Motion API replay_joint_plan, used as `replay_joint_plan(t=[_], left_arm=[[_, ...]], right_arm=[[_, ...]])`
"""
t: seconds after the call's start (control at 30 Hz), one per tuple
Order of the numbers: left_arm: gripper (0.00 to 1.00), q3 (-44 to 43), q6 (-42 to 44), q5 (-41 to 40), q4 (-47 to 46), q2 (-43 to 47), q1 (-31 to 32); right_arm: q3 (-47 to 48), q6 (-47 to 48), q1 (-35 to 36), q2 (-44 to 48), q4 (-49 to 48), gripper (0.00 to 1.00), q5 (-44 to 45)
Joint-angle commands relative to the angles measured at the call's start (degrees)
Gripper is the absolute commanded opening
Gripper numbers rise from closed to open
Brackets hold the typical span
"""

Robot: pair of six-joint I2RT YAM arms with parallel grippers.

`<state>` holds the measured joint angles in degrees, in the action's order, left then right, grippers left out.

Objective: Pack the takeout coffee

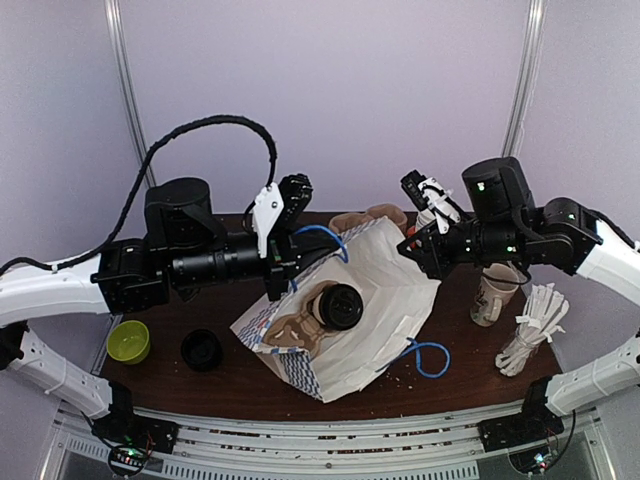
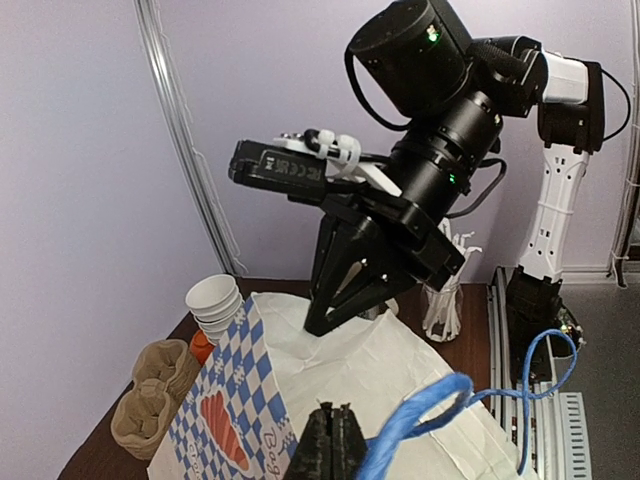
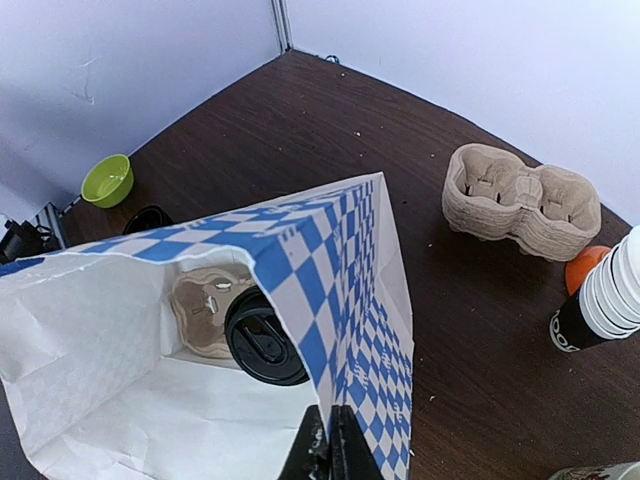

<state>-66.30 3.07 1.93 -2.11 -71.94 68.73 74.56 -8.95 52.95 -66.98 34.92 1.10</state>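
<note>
Gripping blue handle (image 2: 430, 405), left pincer (image 2: 335, 437) closed, right pincer (image 3: 325, 450) pinching, apparently, bag rim (image 3: 300, 212), takeout coffee (image 3: 262, 340) inside

I count one paper bag (image 1: 390, 290) mid-frame, with two blue rope handles (image 1: 432, 358). Inside it sits one takeout coffee (image 1: 340, 305). There are two cardboard cup carriers (image 3: 520, 200): one in the bag, one behind it. Lower left are one green bowl (image 1: 128, 341) and one black round piece (image 1: 201, 350). At right are one cream mug (image 1: 495, 295), one bundle of white stirrers (image 1: 530, 330) and one stack of paper cups (image 3: 615, 290).

Lilac walls (image 1: 330, 100), dk wood table (image 1: 250, 385)
</note>
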Motion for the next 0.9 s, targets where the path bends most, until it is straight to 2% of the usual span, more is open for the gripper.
replay_joint_plan(t=[0.0, 0.53, 0.87], left_arm=[[0.00, -1.39, -1.17, -1.54, -2.42, 0.01, 0.27], [0.00, -0.76, -3.93, -2.38, -2.26, 0.58, 0.35], [0.00, -5.49, -20.72, -5.63, -2.62, -3.91, 0.27]], right_arm=[[0.97, -0.01, -0.16, 2.52, 0.44, 0.00, 0.60], [0.17, -1.03, -0.14, 4.69, 1.28, 0.00, -0.13], [9.50, -2.47, -0.46, -6.52, 9.77, 0.00, 4.15]])
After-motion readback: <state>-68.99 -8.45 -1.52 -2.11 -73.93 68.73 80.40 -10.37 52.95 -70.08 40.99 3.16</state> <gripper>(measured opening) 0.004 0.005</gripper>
